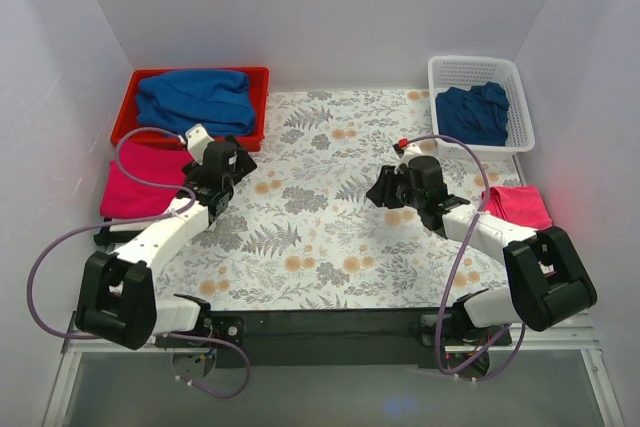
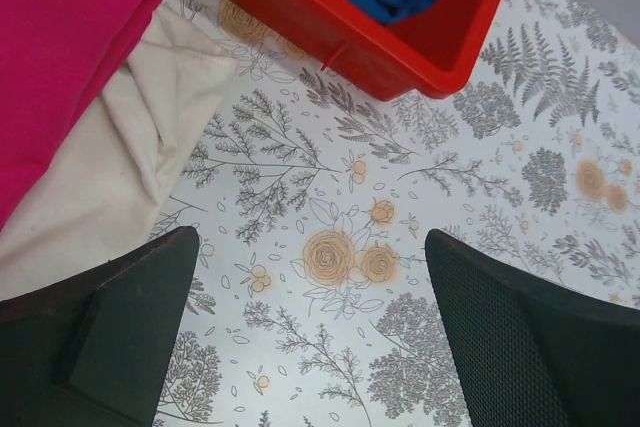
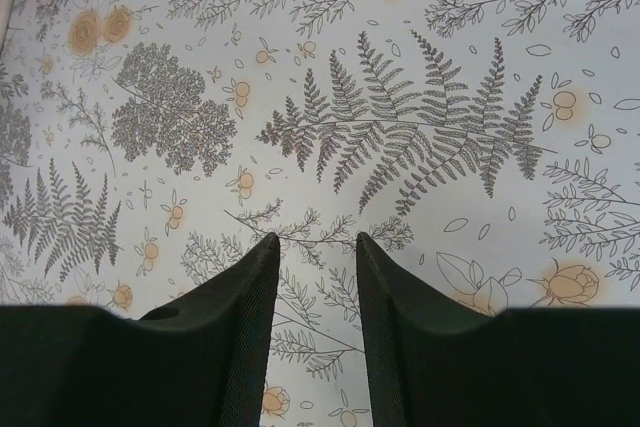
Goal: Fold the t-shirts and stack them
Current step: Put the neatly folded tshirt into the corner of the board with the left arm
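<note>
Far left: one folded crimson-pink t-shirt [image 1: 140,192] lies on one cream t-shirt [image 2: 110,177], just beside one red bin [image 1: 125,109] holding heaped blue cloth [image 1: 197,99], shirt count not discernible. The left gripper [image 1: 228,162] hovers over the floral tablecloth [image 1: 310,237] near that stack, jaws wide apart and empty; the right gripper [image 1: 382,189] is mid-table, jaws a narrow gap apart, nothing between. Far right: a second crimson-pink t-shirt [image 1: 517,205] lies on the table, with one white basket [image 1: 470,69] behind it holding dark blue cloth [image 1: 478,112].
</note>
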`<act>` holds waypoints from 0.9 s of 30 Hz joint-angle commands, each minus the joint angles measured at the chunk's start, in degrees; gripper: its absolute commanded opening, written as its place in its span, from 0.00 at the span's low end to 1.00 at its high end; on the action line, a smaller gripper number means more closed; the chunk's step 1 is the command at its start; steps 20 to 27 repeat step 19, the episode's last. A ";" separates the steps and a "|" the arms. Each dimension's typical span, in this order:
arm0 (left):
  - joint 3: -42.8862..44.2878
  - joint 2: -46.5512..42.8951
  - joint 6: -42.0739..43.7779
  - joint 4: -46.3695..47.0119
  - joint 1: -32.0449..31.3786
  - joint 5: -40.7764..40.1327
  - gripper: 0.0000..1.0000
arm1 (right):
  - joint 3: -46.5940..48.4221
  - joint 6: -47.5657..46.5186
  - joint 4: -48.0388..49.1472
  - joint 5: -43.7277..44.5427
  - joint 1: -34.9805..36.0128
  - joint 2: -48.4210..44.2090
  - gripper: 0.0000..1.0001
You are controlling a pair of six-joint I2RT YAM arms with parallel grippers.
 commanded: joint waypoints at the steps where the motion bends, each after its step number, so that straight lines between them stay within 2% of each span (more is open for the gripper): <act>1: -0.54 -3.08 1.27 -3.34 -0.87 -1.37 0.96 | -1.09 0.08 1.72 -0.21 0.30 -0.61 0.43; 9: -2.04 -8.01 4.26 -3.43 -3.07 -0.30 0.96 | -2.77 0.17 1.72 0.32 0.30 -2.28 0.42; 19: -1.33 -6.78 4.87 -5.28 -6.41 -4.09 0.96 | -3.73 0.17 1.72 0.67 0.30 -3.24 0.42; 27: -1.33 -6.78 4.87 -5.28 -6.41 -4.09 0.96 | -3.73 0.17 1.72 0.67 0.30 -3.24 0.42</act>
